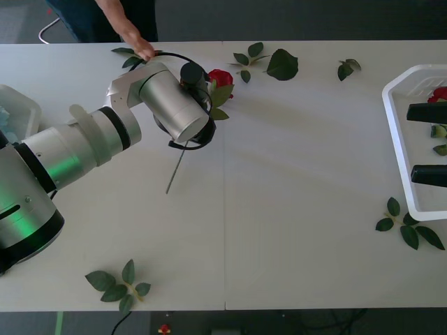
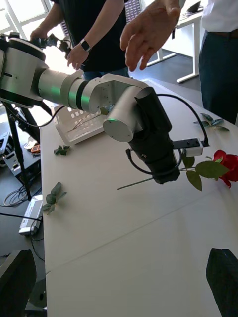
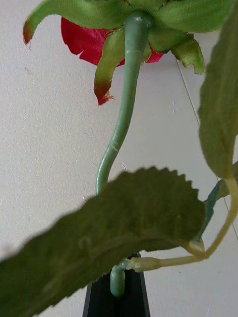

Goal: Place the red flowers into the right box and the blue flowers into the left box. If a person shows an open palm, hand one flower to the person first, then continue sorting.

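My left gripper (image 1: 208, 91) hovers near the table's far edge, shut on the stem of a red flower (image 1: 221, 77). In the left wrist view the green stem sits between the black fingers (image 3: 94, 302), with the red bloom (image 3: 87, 37) beyond. The right wrist view shows this flower (image 2: 228, 166) sticking out past the left wrist. A person's open palm (image 2: 148, 29) is raised above the table behind it. My right gripper (image 1: 427, 143) hangs open over the right box (image 1: 392, 132), where another red flower (image 1: 440, 94) lies. The left box (image 1: 21, 105) sits at the far left, partly behind my left arm.
Loose leaf sprigs lie at the far edge (image 1: 269, 61), far right (image 1: 348, 68), beside the right box (image 1: 408, 227) and near the front left (image 1: 119, 286). The person's hand (image 1: 144, 50) is raised above the far edge by my left wrist.
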`<state>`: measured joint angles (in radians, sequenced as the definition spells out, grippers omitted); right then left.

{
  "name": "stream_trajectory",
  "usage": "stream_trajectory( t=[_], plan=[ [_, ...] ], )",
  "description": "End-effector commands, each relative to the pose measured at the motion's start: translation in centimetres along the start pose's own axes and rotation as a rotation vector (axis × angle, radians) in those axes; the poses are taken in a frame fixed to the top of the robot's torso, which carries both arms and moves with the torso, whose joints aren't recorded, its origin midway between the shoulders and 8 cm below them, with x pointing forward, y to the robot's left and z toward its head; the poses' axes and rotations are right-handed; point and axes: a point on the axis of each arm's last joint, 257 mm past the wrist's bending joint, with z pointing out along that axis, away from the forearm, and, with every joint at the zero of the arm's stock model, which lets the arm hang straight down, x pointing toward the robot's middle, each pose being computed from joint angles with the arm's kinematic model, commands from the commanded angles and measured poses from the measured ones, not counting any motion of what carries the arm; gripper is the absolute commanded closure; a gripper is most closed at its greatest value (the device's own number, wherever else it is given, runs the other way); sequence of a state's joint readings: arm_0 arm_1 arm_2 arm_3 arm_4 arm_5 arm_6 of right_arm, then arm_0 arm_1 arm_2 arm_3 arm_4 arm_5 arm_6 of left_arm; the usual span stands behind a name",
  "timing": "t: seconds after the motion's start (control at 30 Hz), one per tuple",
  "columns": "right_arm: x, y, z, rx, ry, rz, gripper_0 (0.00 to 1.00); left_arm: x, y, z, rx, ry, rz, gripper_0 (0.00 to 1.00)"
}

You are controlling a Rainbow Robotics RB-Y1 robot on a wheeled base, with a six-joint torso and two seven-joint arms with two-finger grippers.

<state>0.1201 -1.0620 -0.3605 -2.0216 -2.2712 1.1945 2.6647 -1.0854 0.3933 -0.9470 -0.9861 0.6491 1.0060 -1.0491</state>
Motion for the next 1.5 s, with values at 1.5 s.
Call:
stream_trajectory(
  t=[1.5],
  plan=[
    [-0.2, 0.7, -0.1, -0.02, 0.035, -0.024, 0.0, 4.8, -3.1, -18.9, 0.357, -0.233, 0.107, 1.0]
  ],
)
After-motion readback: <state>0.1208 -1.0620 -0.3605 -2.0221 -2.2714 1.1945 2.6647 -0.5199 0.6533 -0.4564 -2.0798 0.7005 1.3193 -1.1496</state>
